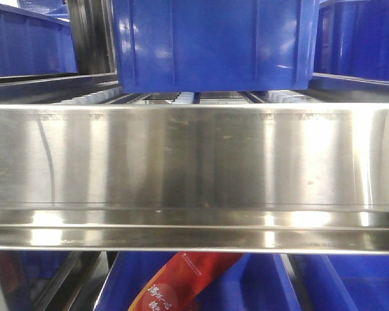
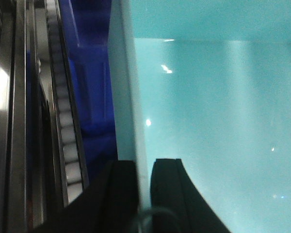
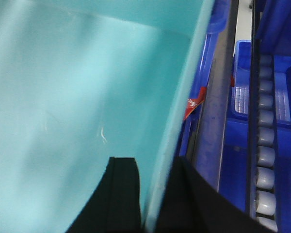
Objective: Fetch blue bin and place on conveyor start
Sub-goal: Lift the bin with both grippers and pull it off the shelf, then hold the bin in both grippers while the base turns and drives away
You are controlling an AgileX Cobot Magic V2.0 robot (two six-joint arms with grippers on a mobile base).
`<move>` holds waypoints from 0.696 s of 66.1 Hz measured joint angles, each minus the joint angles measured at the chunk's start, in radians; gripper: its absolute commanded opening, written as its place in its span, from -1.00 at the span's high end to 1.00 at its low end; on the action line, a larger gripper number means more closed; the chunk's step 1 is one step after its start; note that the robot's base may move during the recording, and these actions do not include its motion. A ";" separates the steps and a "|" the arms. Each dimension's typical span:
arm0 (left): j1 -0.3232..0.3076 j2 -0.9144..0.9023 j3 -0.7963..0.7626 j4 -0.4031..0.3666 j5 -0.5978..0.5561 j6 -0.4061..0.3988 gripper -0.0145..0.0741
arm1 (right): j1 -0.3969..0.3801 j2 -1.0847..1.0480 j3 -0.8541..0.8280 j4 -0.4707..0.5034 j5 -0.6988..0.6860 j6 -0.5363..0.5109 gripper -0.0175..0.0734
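Both arms have the blue bin [image 2: 208,121] by opposite side walls. The left gripper [image 2: 145,167] straddles one wall, one finger inside and one outside, narrowed onto the thin plastic. The right gripper [image 3: 153,167] pinches the other wall the same way. The bin sits in among the rack lanes, and the conveyor start is not in any view.

Likely risks:
- The walls are smooth and tapered and the pinch is only on the lip, so the bin could slide out or sag at one end if the arms move unevenly.
- Clearance is tight. A roller track [image 2: 63,121] and a dark blue crate [image 2: 94,87] are just beside the left wall, and another roller track [image 3: 264,160] is near the right, so a skewed pull could snag a corner.
- The front view is mostly steel rack rail [image 1: 194,162] — the bin can't be seen there, so contact could go unnoticed.
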 measured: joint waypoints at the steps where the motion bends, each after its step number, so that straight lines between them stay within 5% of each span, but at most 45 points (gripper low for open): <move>1: 0.000 0.000 0.000 0.000 -0.007 0.000 0.92 | 0.000 0.000 0.000 0.000 0.000 0.000 0.95; 46: 0.000 0.001 0.004 0.028 -0.239 0.023 0.92 | 0.000 0.000 0.000 0.007 -0.010 0.003 0.95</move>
